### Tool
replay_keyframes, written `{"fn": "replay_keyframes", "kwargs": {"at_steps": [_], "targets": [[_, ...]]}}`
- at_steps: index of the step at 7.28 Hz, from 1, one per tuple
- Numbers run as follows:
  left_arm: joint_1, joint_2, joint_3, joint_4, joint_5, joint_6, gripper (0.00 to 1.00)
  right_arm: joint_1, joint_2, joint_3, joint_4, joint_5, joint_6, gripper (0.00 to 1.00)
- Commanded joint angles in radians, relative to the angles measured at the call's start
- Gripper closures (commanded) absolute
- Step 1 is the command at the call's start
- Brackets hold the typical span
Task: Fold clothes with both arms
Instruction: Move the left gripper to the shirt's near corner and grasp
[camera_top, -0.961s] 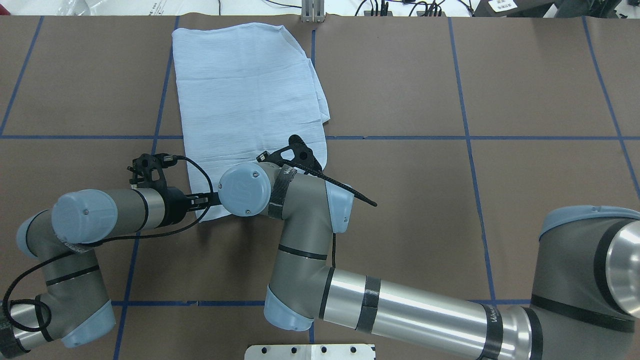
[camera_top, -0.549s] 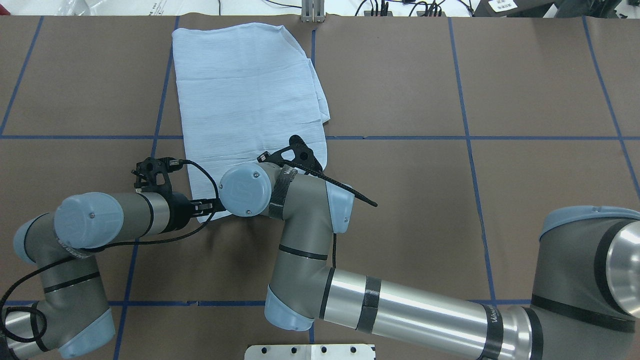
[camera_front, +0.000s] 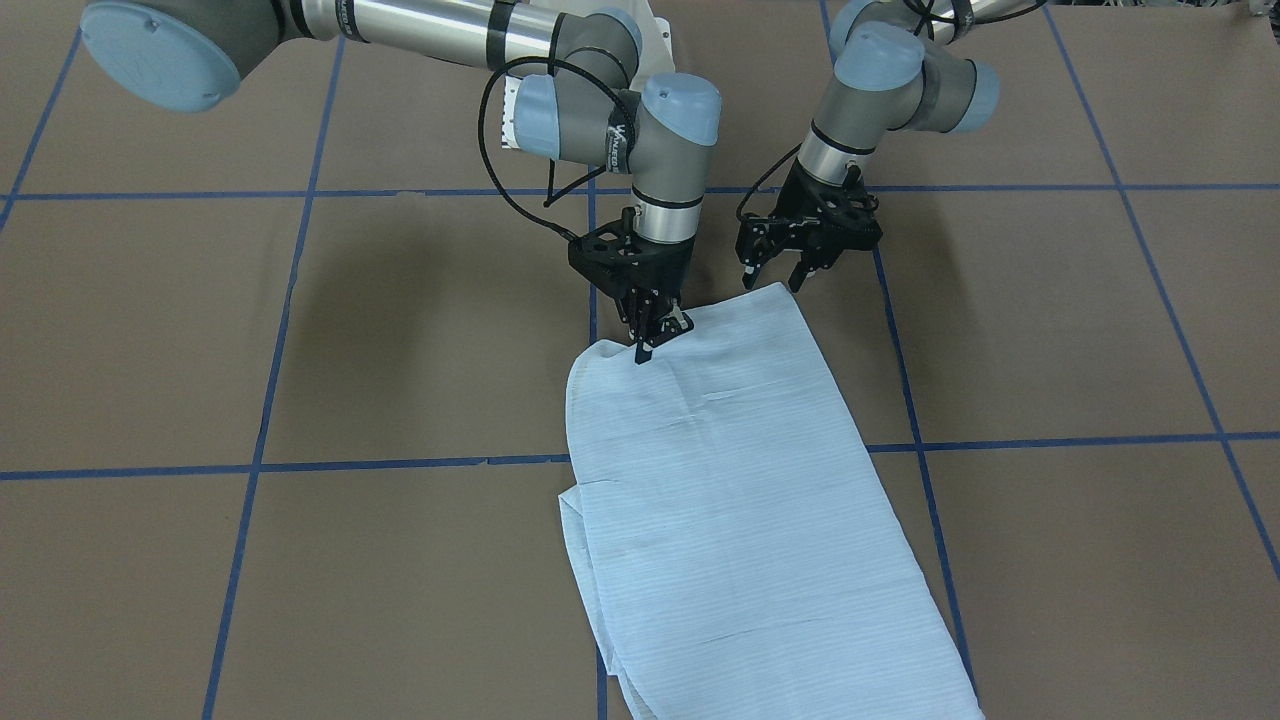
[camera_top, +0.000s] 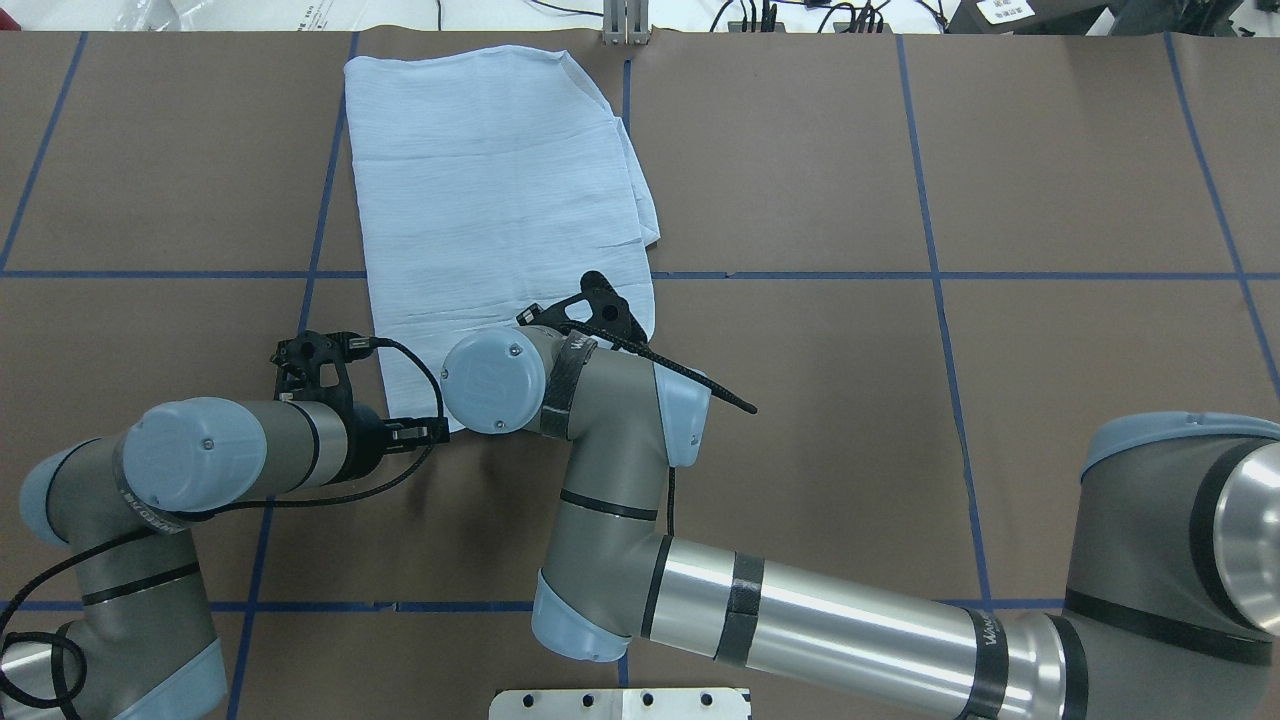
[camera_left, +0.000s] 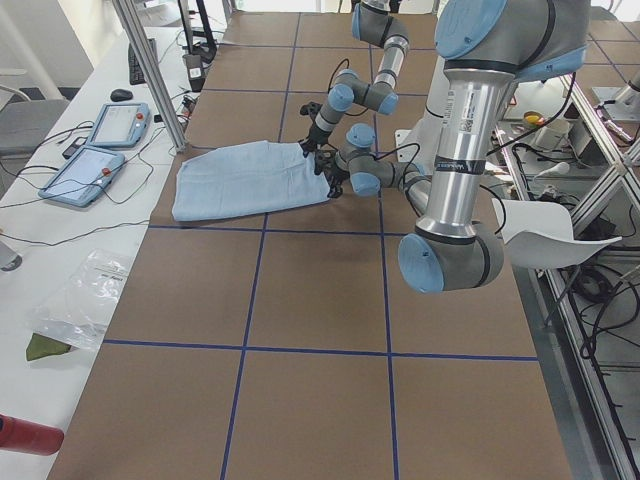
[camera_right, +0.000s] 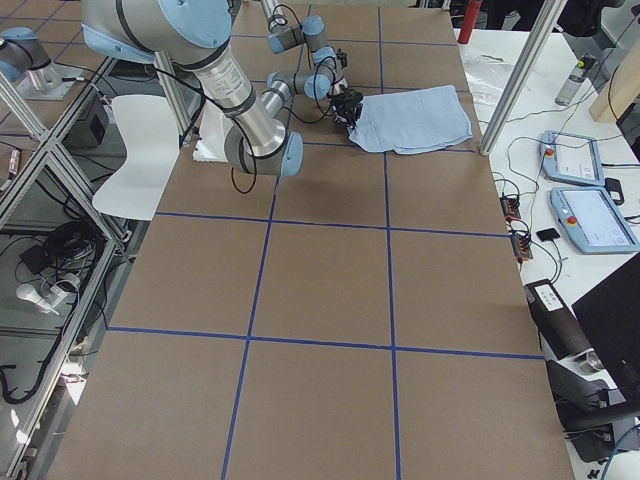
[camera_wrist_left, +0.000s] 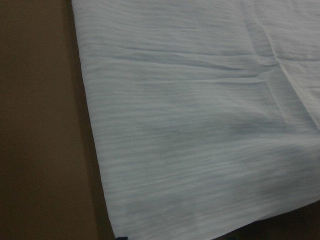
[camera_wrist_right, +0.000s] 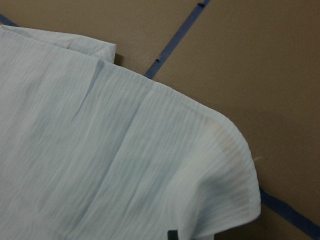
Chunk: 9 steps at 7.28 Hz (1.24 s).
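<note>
The light-blue striped shirt lies folded in a long rectangle on the brown table; it also shows in the overhead view. My right gripper points down at the shirt's near hem, fingers together, pinching the cloth edge. The overhead view hides it under its own wrist. Its wrist view shows a slightly raised rounded corner of the shirt. My left gripper is open and empty, low beside the shirt's other near corner; in the overhead view the left gripper sits at that corner. Its wrist view shows flat shirt cloth.
Blue tape lines cross the brown table. The white robot base plate is at the near edge. A metal post stands at the far edge by the shirt. Two tablets lie on a side table.
My left gripper has slid back toward the robot a little, still at the shirt's near corner. The right arm and the shirt have barely moved.
</note>
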Motion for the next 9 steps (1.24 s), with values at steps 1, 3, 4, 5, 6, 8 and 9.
{"fn": "replay_keyframes", "kwargs": {"at_steps": [1,3,4,5,6,8,9], "targets": [[0.001,0.003,0.001,0.009,0.000,0.000,0.29,0.000,0.000,0.000,0.000,0.000,0.001,1.00],[0.001,0.001,0.006,0.009,0.005,-0.003,0.38,0.000,0.000,0.000,0.000,0.000,0.001,1.00],[0.001,-0.005,0.010,0.009,0.006,-0.009,0.47,0.000,-0.002,0.000,0.000,0.000,0.001,1.00],[0.001,-0.008,0.013,0.009,0.006,-0.013,0.47,0.000,-0.005,0.009,0.000,0.000,0.001,1.00],[0.001,-0.008,0.015,0.007,0.006,-0.014,0.47,0.000,-0.010,0.014,0.000,0.000,0.001,1.00],[0.001,-0.008,0.029,0.007,0.008,-0.012,0.47,0.000,-0.010,0.016,0.000,0.000,0.001,1.00],[0.001,-0.008,0.030,0.007,0.010,-0.012,0.47,0.000,-0.011,0.016,0.000,0.000,0.001,1.00]]}}
